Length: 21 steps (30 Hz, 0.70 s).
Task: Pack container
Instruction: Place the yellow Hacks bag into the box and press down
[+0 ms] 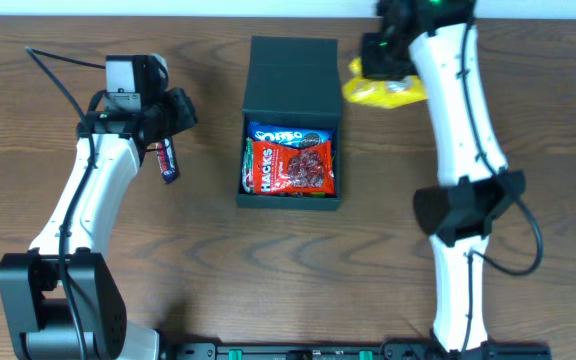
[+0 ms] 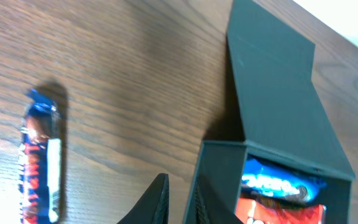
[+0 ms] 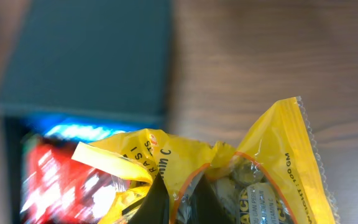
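The dark teal container (image 1: pixel 288 203) sits mid-table with its flap lid (image 1: pixel 293 72) lying open at the far side. Inside lie a blue Oreo packet (image 1: pixel 290 136) and a red Hacks packet (image 1: pixel 290 168). My right gripper (image 1: pixel 380 62) is shut on a yellow candy packet (image 1: pixel 386 92) and holds it just right of the lid; in the right wrist view the packet (image 3: pixel 260 168) bunches around the fingers (image 3: pixel 176 202). My left gripper (image 1: pixel 180 110) is shut and empty, left of the container. In the left wrist view its fingers (image 2: pixel 178 202) sit beside the container wall (image 2: pixel 219 177).
A blue and red snack bar (image 1: pixel 168 160) lies on the wood table below my left gripper; it also shows in the left wrist view (image 2: pixel 41 168). The table's far edge runs close behind the lid. The arm bases stand at the front edge.
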Each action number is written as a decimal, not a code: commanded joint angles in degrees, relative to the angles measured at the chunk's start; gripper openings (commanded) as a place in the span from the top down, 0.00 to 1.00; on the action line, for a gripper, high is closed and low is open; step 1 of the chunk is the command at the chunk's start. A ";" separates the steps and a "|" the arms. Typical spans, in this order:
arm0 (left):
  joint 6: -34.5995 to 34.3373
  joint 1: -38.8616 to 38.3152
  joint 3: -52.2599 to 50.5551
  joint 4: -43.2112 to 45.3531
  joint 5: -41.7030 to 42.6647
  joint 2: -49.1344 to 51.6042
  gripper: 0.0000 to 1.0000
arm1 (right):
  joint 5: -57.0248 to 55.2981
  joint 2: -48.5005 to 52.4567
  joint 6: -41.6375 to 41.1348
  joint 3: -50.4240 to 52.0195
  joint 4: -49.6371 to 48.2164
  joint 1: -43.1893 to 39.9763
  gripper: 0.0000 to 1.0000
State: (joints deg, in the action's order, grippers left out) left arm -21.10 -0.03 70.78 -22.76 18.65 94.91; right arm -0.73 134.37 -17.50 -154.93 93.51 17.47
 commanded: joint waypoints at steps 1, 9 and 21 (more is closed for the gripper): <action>0.46 1.64 1.07 0.17 -0.76 -1.33 0.84 | 0.57 -1.01 -2.12 -0.63 2.51 3.98 0.99; 0.87 4.33 1.07 0.11 0.87 -1.33 0.84 | 0.63 -15.39 2.29 18.64 -0.50 6.25 0.98; 2.73 4.61 1.07 0.09 0.83 -1.33 0.83 | 4.81 -19.61 -9.18 52.43 -36.28 17.07 0.98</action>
State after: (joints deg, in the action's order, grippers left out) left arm -19.42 4.25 70.78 -22.65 19.22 94.91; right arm 4.14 115.18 -21.45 -105.14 59.11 32.18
